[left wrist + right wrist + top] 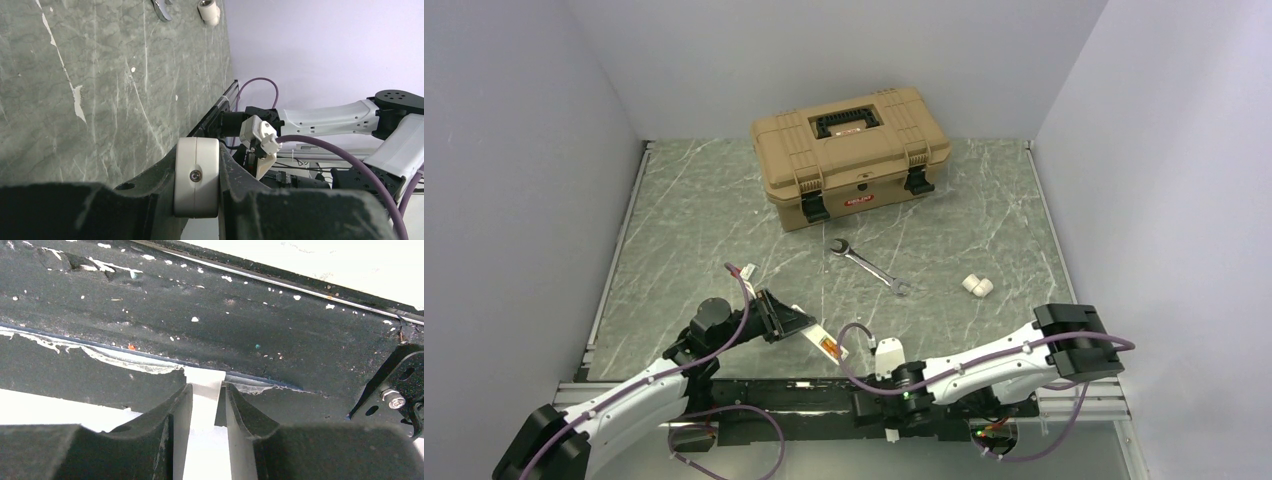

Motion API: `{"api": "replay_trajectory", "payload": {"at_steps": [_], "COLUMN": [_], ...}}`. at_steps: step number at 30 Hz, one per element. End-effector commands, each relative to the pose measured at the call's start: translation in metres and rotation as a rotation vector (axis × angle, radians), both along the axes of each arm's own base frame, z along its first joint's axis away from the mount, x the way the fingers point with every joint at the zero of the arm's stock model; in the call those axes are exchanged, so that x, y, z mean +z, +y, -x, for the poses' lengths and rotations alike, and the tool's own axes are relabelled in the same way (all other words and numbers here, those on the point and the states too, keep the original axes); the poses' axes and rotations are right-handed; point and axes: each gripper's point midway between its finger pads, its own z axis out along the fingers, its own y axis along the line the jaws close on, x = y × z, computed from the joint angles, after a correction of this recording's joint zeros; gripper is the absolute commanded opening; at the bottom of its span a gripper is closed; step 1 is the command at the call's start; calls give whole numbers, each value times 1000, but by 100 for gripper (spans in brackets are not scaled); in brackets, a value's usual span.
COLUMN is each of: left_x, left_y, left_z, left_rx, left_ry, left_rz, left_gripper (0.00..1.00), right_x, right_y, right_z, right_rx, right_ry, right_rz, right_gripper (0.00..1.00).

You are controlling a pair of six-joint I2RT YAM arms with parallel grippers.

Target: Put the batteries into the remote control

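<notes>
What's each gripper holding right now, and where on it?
Left gripper clamps the remote control by one end, the rest sticking out. Right gripper has a flat white piece between its jaws; a firm grip cannot be told.

A tan toolbox (851,150) with black latches sat closed at upper centre on the green marbled table (684,220). Below it lay a steel wrench (869,265), a small white fitting (977,285) to its right.

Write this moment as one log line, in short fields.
left end effector: shut on remote | right end effector: opening around white piece | recess: facing up
</notes>
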Motion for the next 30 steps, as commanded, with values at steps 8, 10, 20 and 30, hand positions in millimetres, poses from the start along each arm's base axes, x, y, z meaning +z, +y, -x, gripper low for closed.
{"api": "replay_trajectory", "payload": {"at_steps": [8,10,20,30], "left_x": [-10,-10,-9,-8], "left_y": [2,2,2,2], "left_z": [3,3,2,2], "left_rx": [4,5,2,3], "left_ry": [-1,0,-3,-5], "left_rz": [1,1,-2,-4], "left_gripper": [2,2,2,2], "right_x": [-16,-16,-14,-18], "right_y": [-10,-9,-4,-6], "right_z": [-17,-19,-26,-32], "right_rx": [-27,-49,-104,-126], "right_ry": [-107,-109,-121,-141], "right_rz": [100,68,-12,27], "right_gripper": [35,35,36,36]}}
